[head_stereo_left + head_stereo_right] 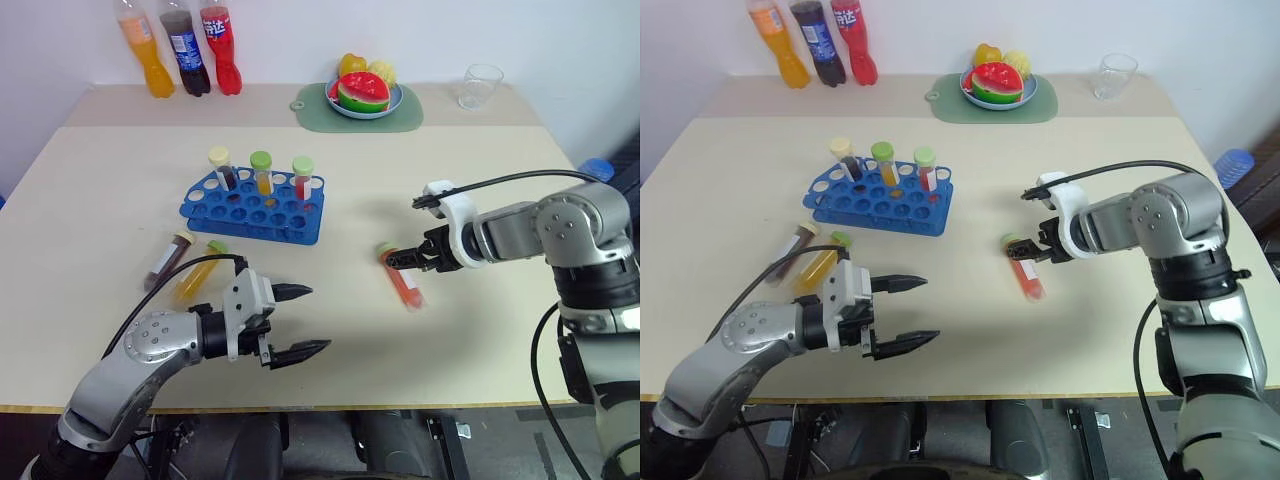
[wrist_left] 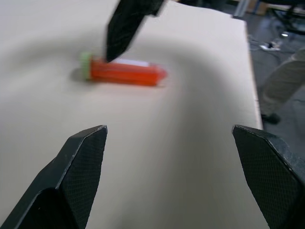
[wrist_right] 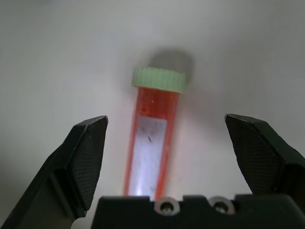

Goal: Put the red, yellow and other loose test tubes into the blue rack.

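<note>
The right pincer (image 1: 407, 259) hovered wide open and empty over the red tube (image 1: 400, 281), which lay on the worktop (image 1: 480, 160) at four o'clock from the blue rack (image 1: 254, 206); it should descend straight, closing mid-body.

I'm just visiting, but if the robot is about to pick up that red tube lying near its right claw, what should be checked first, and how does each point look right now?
1. Right gripper open wide: ok.
2. Red tube lies between its fingers: ok.
3. Tube's green cap on: ok.
4. Left gripper open, holding nothing, apart from the tube: ok.
5. Blue rack has free holes; three tubes stand in its back row: ok.
6. Fingers low enough to close on the tube: cannot tell.
</note>
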